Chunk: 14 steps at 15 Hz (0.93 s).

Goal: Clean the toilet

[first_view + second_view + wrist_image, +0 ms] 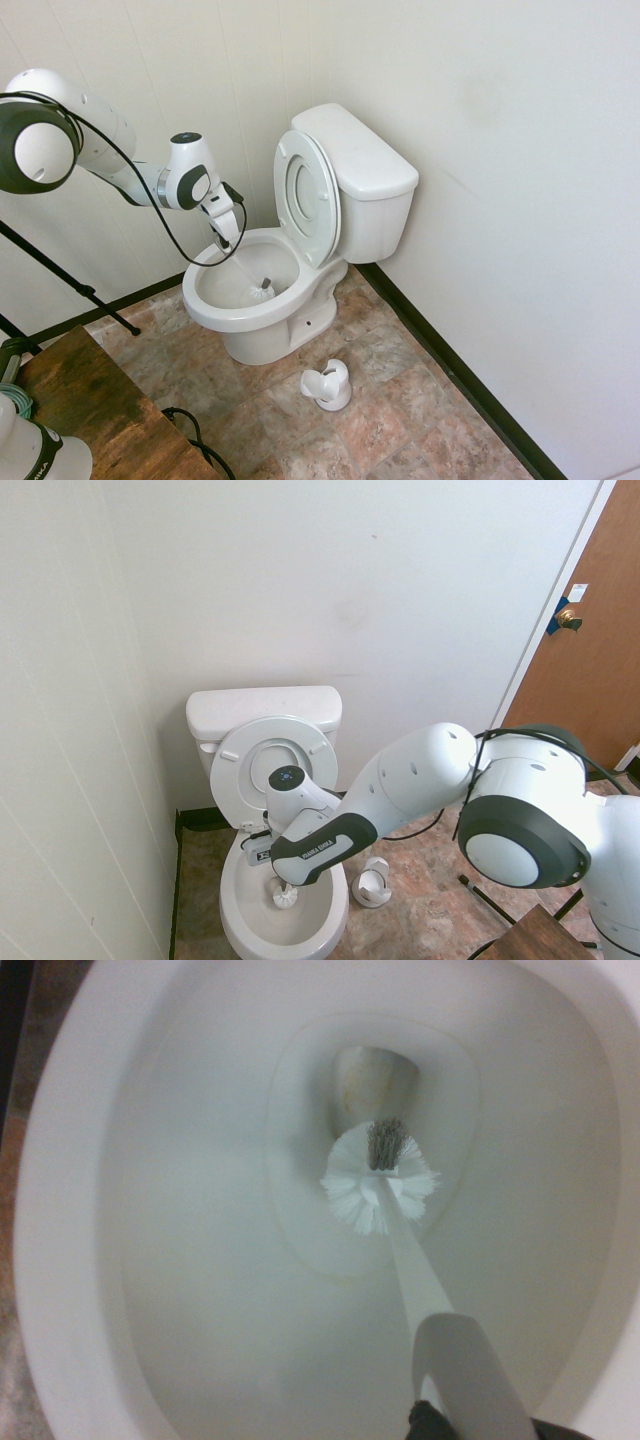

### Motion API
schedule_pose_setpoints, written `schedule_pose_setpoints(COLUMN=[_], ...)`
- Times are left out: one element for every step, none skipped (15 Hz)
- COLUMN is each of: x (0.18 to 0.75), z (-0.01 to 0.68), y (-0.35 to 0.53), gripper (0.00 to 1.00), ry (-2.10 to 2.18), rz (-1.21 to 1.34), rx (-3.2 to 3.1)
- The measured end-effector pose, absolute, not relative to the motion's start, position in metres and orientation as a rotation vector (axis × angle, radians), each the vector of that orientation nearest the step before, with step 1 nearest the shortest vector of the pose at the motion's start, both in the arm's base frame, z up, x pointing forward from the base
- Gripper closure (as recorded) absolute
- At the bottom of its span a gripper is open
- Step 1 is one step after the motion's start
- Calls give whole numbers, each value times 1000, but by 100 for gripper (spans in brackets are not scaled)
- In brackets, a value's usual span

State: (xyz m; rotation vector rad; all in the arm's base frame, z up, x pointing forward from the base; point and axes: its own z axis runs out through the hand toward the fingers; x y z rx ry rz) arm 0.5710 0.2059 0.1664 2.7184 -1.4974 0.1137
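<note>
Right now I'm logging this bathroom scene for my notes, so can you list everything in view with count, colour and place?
toilet: one, white, against the back wall by the corner; seat and lid raised against the tank.
toilet brush: one, white, bristle head down inside the bowl near the drain, handle rising to the gripper.
brush holder: one, white, standing empty on the floor beside the toilet's base.
floor tiles: brownish stone pattern, with a dark baseboard along the walls.
door: one, brown wood with a brass knob, at the right of the second exterior view.
wooden table: one, dark brown, at the lower left corner of the first exterior view.
gripper: one, white and black, above the bowl's rim, shut on the brush handle.
</note>
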Motion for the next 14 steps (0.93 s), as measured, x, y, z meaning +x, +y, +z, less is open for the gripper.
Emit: schedule_pose_setpoints(x=[567,564,564,565,567,570,574,578,583,589,596,602,608,615], z=[169,171,171,169,169,169,170,172,177,183,189,193,198,201], y=[199,190,181,170,160,149,139,129,119,111,106,102,101,101], gripper=[100,100,100,100,100,100,100,100,100,100,100,100,100,100], ry=[-1500,-1505,-1507,-1511,-1518,-1531,-1549,-1571,-1594,-1614,-1635,-1648,-1655,-1659], rz=[106,99,92,84,79,77,77,76,81,92,107,118,128,135], rx=[2713,2706,2702,2697,2696,2696,2695,2694,2694,2696,2697,2699,2701,2703])
